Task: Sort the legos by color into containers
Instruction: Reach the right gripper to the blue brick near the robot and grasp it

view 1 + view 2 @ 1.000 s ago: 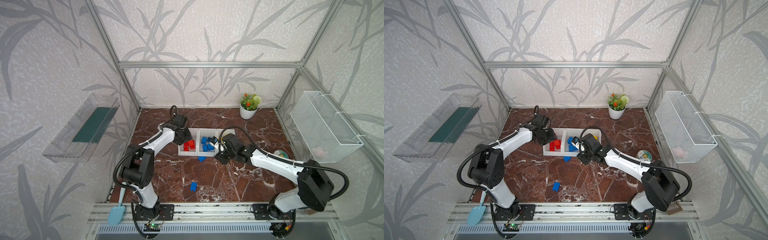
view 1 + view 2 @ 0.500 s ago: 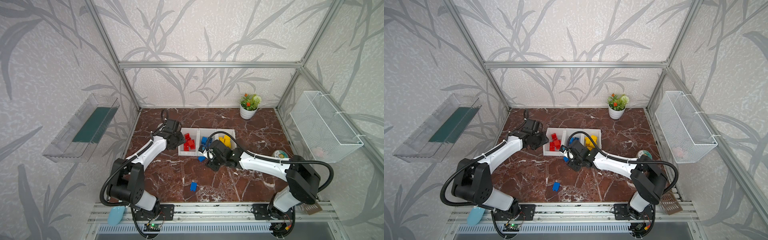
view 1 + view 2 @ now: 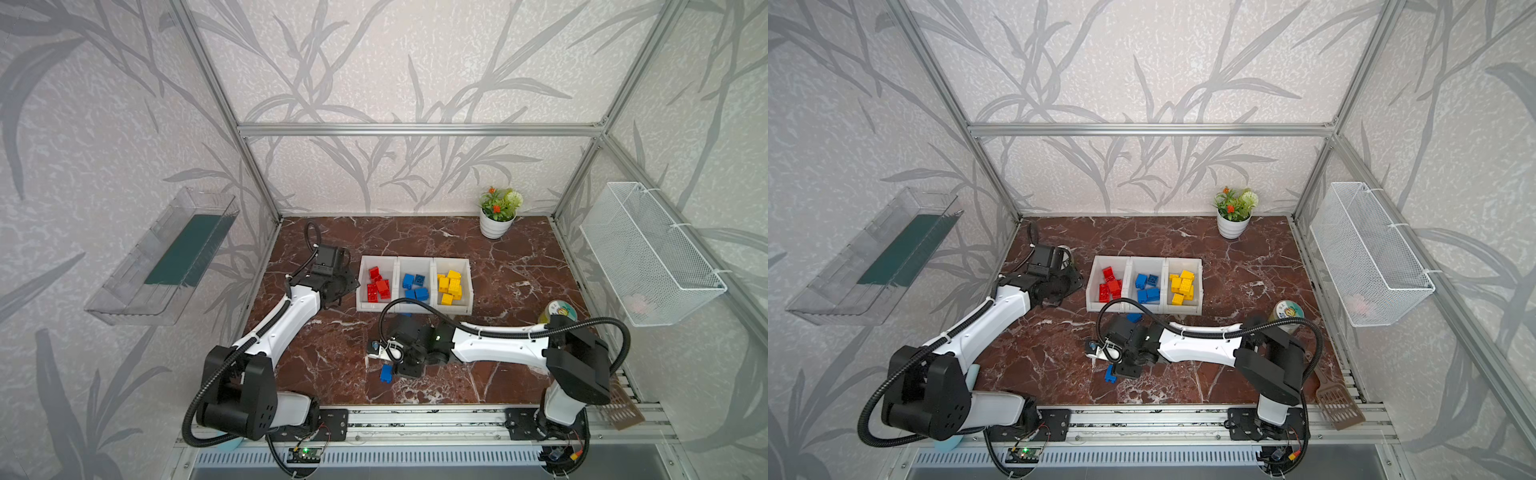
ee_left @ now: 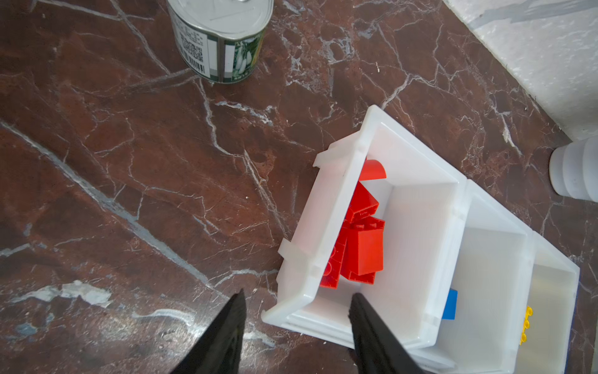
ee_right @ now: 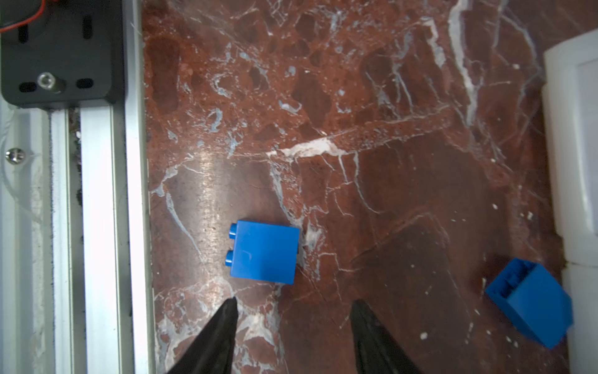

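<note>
Right end effector (image 5: 293,301) moved frontward, blue lego (image 3: 386,372) half-hidden

Twin high overviews; wrist views close over table (image 4: 97,168)

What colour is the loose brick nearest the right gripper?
The brick is blue; right wrist view shows it best.

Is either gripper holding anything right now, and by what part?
Nothing held: left gripper open at the red-brick bin corner; right gripper open, just short of a loose blue brick.
</note>
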Tool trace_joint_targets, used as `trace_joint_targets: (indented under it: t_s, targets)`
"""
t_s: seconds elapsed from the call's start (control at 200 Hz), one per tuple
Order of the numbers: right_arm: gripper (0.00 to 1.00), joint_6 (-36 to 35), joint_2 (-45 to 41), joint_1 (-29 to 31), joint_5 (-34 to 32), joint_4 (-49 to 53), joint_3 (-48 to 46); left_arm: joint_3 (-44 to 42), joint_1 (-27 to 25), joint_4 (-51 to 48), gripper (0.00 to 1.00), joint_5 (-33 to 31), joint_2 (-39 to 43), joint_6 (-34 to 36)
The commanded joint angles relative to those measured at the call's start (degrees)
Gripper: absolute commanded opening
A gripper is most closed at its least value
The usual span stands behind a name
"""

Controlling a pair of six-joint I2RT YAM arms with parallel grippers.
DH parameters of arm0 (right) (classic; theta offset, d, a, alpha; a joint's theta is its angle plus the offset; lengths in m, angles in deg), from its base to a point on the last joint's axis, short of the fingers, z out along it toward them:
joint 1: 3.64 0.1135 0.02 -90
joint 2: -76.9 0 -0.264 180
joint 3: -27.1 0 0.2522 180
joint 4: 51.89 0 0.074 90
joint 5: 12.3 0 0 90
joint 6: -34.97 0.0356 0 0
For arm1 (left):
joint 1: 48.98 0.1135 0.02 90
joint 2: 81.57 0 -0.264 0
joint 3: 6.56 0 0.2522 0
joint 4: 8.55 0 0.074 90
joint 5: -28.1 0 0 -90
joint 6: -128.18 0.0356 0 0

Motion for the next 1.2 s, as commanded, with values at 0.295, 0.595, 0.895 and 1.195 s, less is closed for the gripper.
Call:
trace_joint_targets:
  t_s: [0.295, 0.595, 0.895, 1.195]
  targets:
    - [0.6, 0.0, 5.8, 4.3, -1.5, 2.2, 4.6, -4.6, 0.6, 0.9, 0.55, -1.3, 5.1, -0.6]
    - [0.6, 2.1, 7.7, 5.0, -4.8, 1.8, 5.3, -6.6, 0.7, 1.3, 0.55, -1.6, 7.0, -1.1]
    - [0.62, 2.8, 9.2, 4.9, -6.7, 1.4, 6.0, -6.8, 0.8, 1.6, 0.55, -1.4, 6.7, -1.2]
    - [0.52, 4.7, 10.3, 4.2, -5.0, -0.6, 5.9, -6.9, 0.9, 1.7, 0.55, -1.3, 6.1, -1.1]
